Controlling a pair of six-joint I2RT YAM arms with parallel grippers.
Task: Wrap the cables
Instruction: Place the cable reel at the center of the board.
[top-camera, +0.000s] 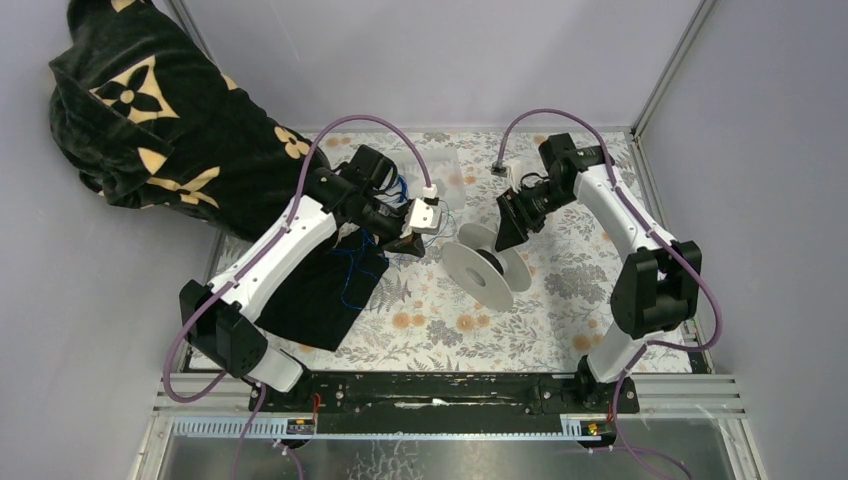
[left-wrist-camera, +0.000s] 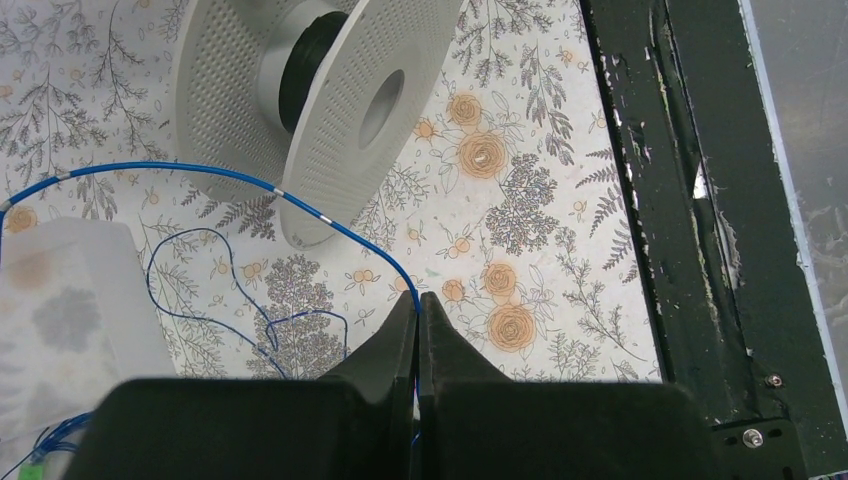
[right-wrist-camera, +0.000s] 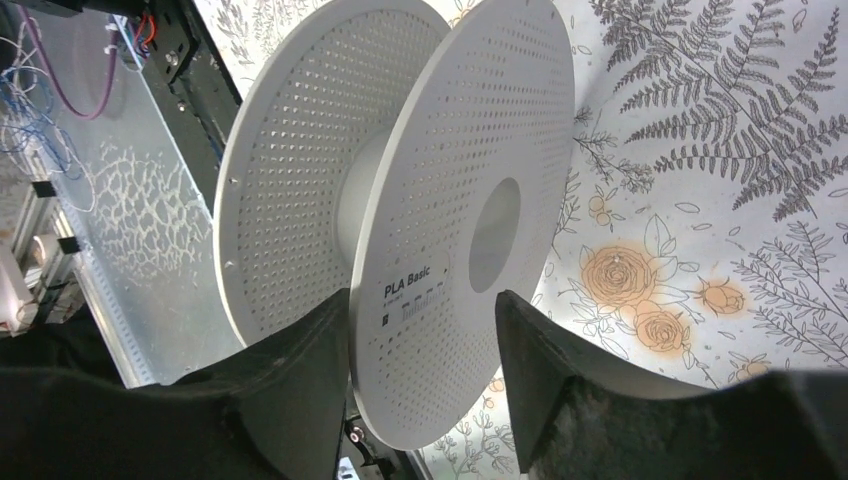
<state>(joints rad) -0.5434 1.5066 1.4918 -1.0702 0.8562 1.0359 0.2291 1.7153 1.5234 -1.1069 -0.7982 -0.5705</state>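
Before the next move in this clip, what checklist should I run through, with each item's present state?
1. Left gripper shut on the blue wire: ok.
2. Right gripper clamped on the spool: not ok; its fingers stand either side of one disc with a gap showing.
3. Spool standing on edge: ok.
4. Wire started on the hub: not ok; the hub shows a black band but no blue wire.
5. Loose wire loops free of snags: cannot tell.
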